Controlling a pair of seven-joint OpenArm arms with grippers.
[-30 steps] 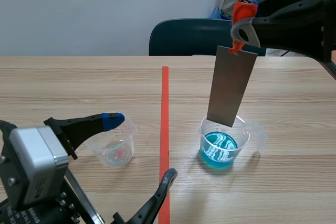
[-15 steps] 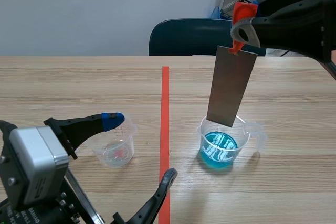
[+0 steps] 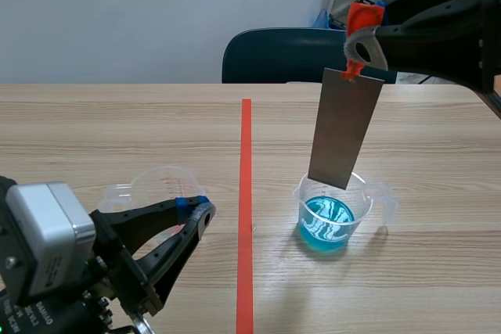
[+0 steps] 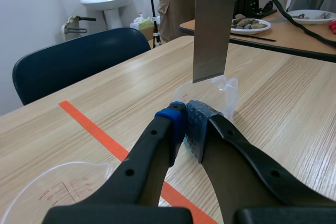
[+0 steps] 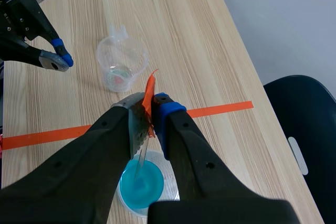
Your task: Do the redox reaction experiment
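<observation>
The right pincer (image 5: pixel 148 114) is closed on an orange clip, which holds the top end of a flat metal strip (image 3: pixel 344 127) below its fingers. The strip hangs straight down from this pincer, and directly under it stands a clear cup of blue liquid (image 3: pixel 333 220). The strip's lower edge sits at the cup's rim; in the left wrist view a gap shows between edge and liquid, so the metal is clear of the liquid.

The left pincer (image 4: pixel 185 121) is low over the tabletop (image 3: pixel 117 131) with its fingers pressed together pad to pad and nothing between them. A second clear cup (image 3: pixel 156 185), with red measuring marks on its wall, stands just beside this pincer, a little apart from its fingers. Ahead of the left pincer's tip are the blue cup and the hanging strip.

A dark blue chair (image 3: pixel 290 56) stands beyond the far edge of the tabletop.
</observation>
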